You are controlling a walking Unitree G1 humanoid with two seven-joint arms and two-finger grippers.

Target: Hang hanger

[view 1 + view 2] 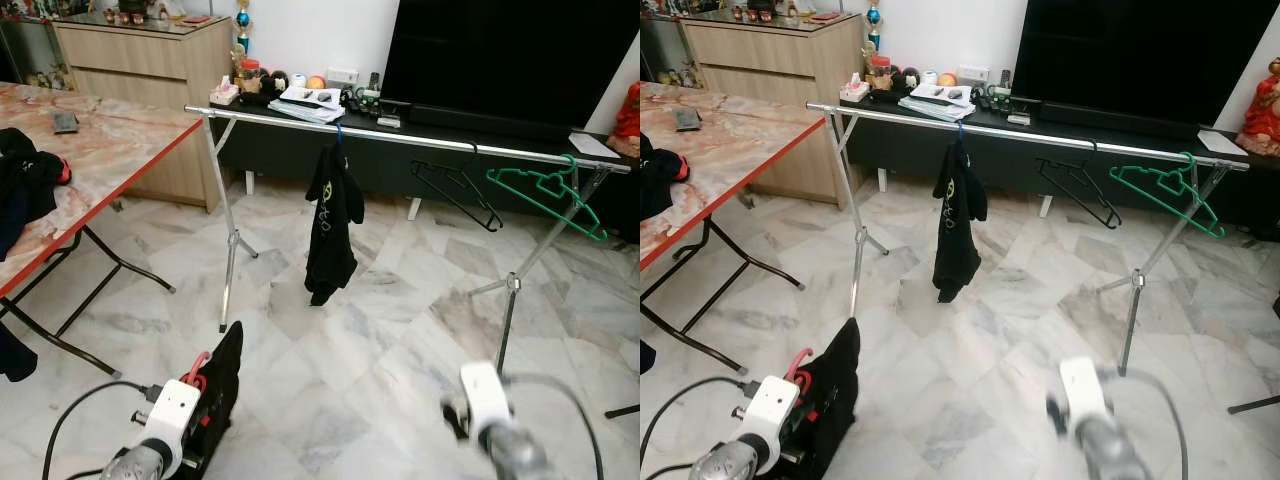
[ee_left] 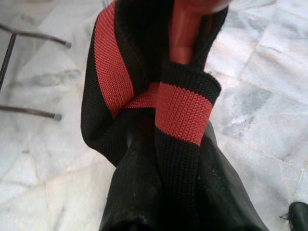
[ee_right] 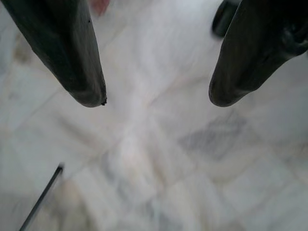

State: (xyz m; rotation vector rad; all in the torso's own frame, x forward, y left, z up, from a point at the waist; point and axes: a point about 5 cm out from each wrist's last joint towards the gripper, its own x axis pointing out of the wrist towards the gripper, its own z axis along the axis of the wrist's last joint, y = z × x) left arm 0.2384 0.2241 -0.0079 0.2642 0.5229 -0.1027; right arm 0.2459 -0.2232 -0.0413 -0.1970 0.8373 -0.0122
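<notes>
My left gripper (image 2: 166, 163) is shut on a red hanger (image 2: 185, 29) that carries a black garment (image 2: 120, 72) with red knitted bands. It is held low at the left, the cloth (image 1: 222, 380) drooping toward the floor. Ahead stands a silver clothes rail (image 1: 420, 137). On it hang a black garment (image 1: 330, 220), an empty black hanger (image 1: 455, 190) and an empty green hanger (image 1: 550, 195). My right gripper (image 3: 156, 101) is open over the marble floor, low at the right, with nothing between its fingers; its arm (image 1: 487, 400) looks blurred.
A folding table (image 1: 110, 140) with a marbled top and red edge stands at the left, dark clothes on it. Behind the rail are a low black TV bench (image 1: 300, 150) with clutter, a large TV (image 1: 500, 60) and a wooden cabinet (image 1: 140, 60). The rack's legs (image 1: 228, 250) splay onto the floor.
</notes>
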